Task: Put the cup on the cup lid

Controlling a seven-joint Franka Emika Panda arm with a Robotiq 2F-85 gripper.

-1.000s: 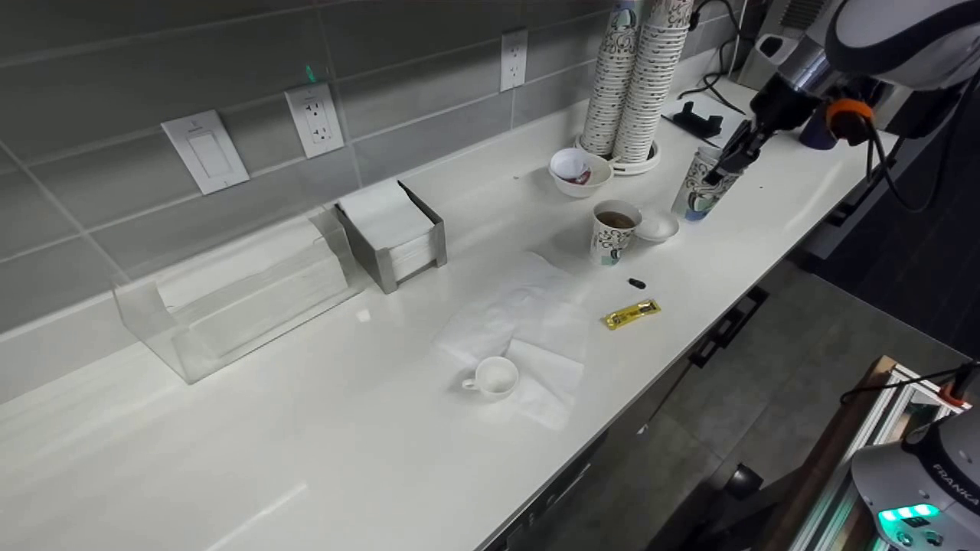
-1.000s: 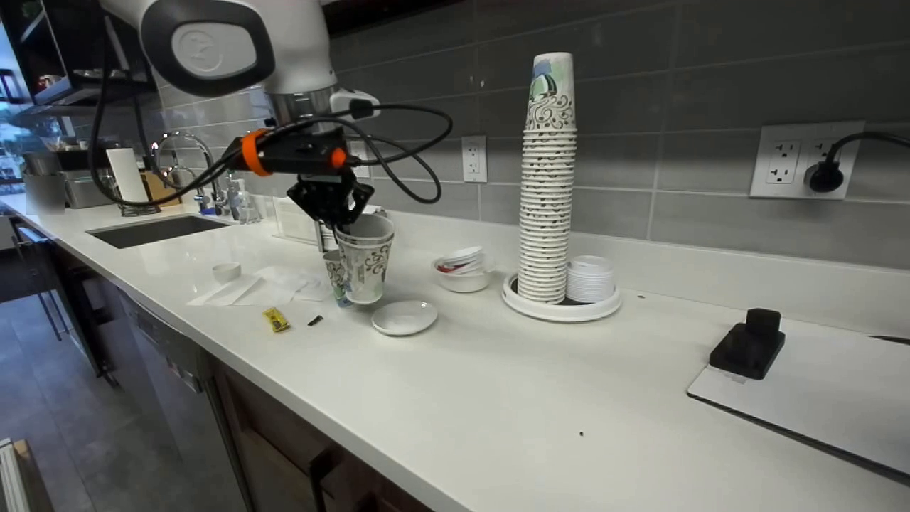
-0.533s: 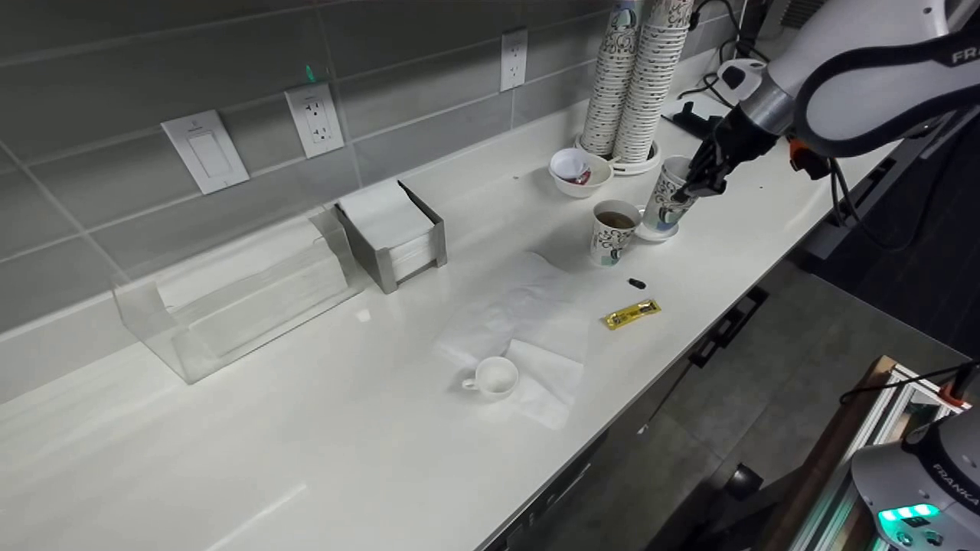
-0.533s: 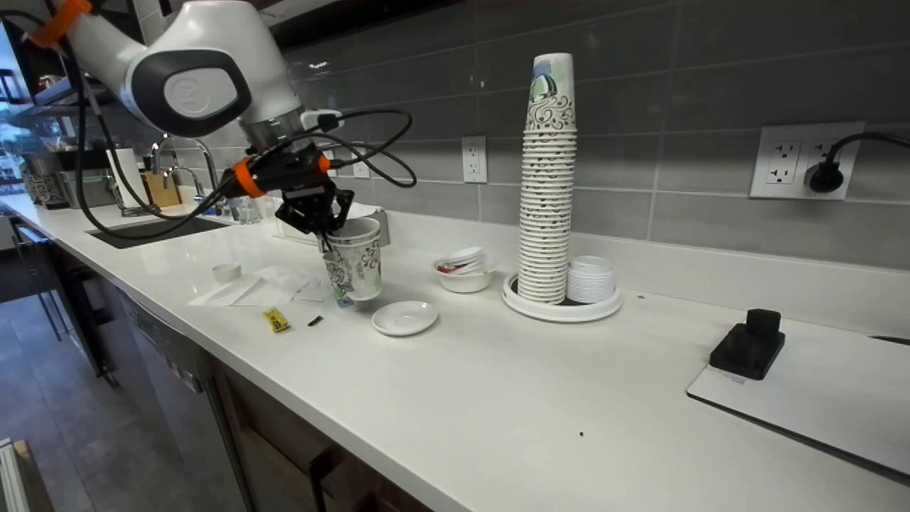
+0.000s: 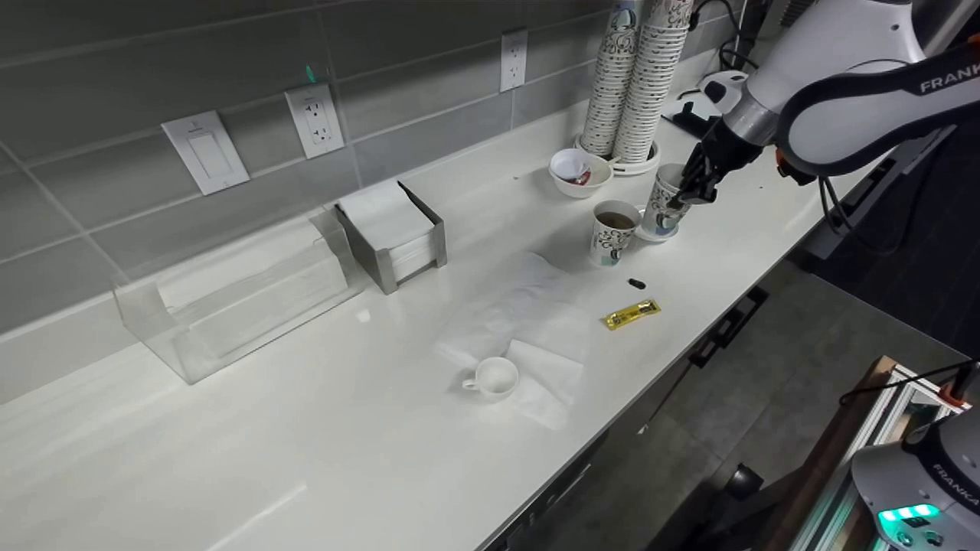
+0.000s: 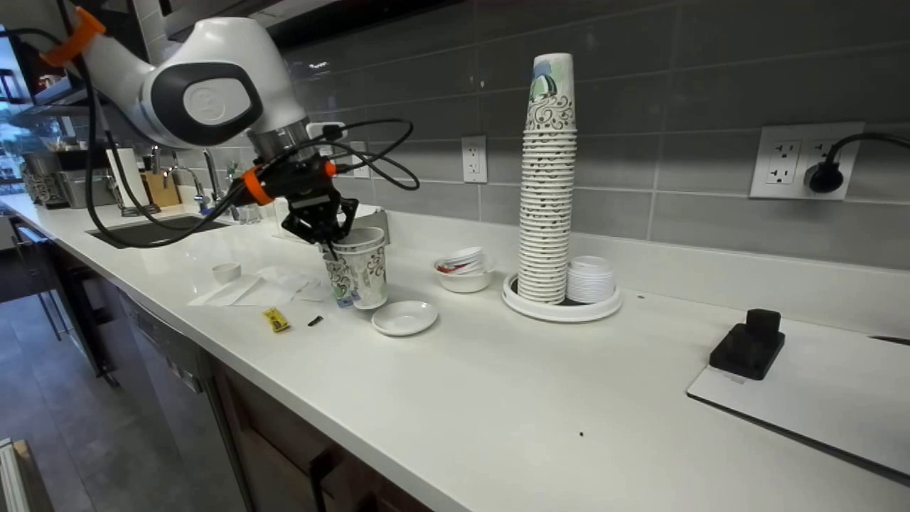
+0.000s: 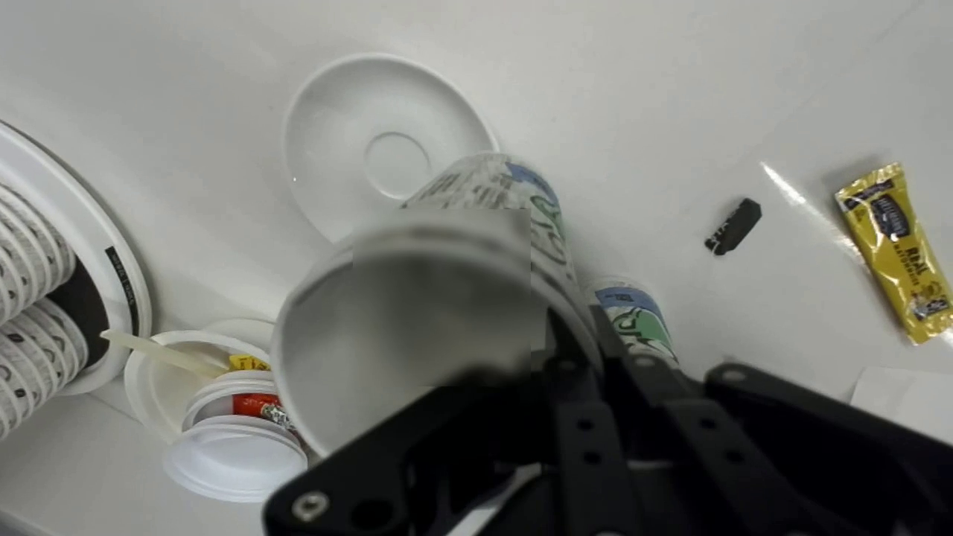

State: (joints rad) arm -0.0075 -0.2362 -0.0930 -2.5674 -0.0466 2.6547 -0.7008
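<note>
Jaws pinching one double-rimmed cup (image 6: 367,276), one white saucer (image 6: 405,318) nearby, one brown-filled cup (image 5: 611,243), one teacup (image 5: 494,379)

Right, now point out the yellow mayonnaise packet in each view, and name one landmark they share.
In an exterior view: mayonnaise packet right of centre, just below the small black piece.
In an exterior view: mayonnaise packet left of centre, just left of the small black piece.
Wrist view: mayonnaise packet at the right edge, past the small black piece.
Shared landmark: that small black piece, apart from the mayonnaise packet in all three.
</note>
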